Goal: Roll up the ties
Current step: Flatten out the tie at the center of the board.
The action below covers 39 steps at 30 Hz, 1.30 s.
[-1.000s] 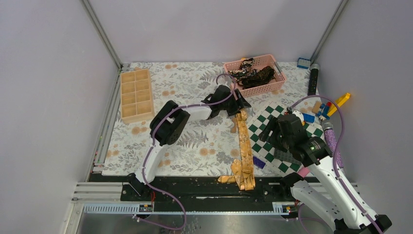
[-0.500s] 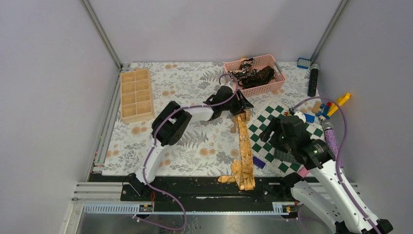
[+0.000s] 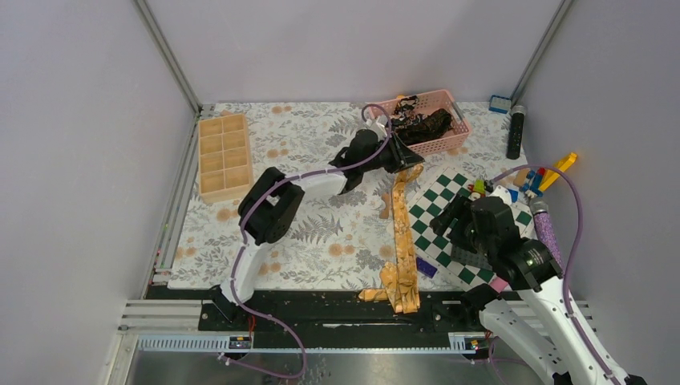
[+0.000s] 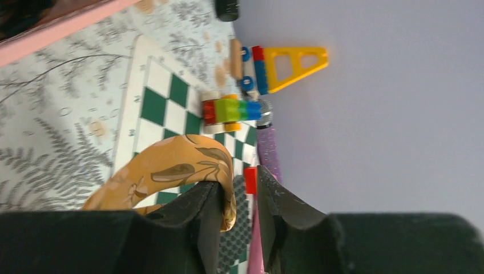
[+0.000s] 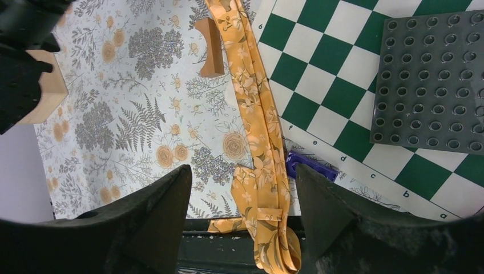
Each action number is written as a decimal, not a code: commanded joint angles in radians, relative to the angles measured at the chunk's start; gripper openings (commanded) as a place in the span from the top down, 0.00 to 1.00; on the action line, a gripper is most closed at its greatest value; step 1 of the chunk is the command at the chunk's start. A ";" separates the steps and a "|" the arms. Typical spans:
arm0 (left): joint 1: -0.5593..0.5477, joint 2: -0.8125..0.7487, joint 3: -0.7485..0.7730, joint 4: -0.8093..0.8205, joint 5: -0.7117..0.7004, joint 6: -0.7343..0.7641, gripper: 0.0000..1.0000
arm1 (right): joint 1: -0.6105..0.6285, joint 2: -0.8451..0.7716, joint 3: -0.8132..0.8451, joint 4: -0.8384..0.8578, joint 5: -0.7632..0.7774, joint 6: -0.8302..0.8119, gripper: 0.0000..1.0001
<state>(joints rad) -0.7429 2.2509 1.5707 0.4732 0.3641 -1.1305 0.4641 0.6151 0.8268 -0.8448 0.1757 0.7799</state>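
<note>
The left hand [image 4: 240, 182] is narrow around the far end of the gold tie [image 3: 403, 241], but I cannot tell if it pinches tight. The tie lies long on the desk [image 3: 321, 233], near end bunched. Squeeze firmly, then curl the far end over straight. The right hand [image 5: 242, 171] is wide, holding nothing.

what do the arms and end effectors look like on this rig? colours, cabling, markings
The left arm and right arm match: white tubular links with chunky black joint housings. A purple cable runs loosely along each. The left end effector and right end effector each have two matte black tapered fingers. No readable markings show.
</note>
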 commanded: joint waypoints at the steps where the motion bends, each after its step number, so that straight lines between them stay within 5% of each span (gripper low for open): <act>1: -0.005 -0.139 0.011 0.059 0.046 0.026 0.73 | -0.006 -0.017 0.028 -0.018 0.042 0.007 0.27; 13: -0.005 -0.326 0.047 -0.096 0.101 0.104 0.72 | -0.005 -0.059 0.066 -0.033 0.116 -0.013 0.27; 20: -0.005 -0.454 0.187 -0.339 0.118 0.190 0.64 | -0.005 -0.080 0.094 -0.022 0.133 -0.054 0.26; 31: -0.003 -0.467 0.683 -0.791 0.129 0.281 0.57 | -0.005 -0.165 0.073 0.102 0.113 -0.159 0.25; 39: 0.009 -0.451 0.883 -0.776 0.166 0.180 0.59 | -0.005 -0.207 0.022 0.221 0.038 -0.232 0.24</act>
<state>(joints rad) -0.7425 1.8084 2.4039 -0.3180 0.4885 -0.8944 0.4637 0.4004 0.8680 -0.7231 0.2592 0.6048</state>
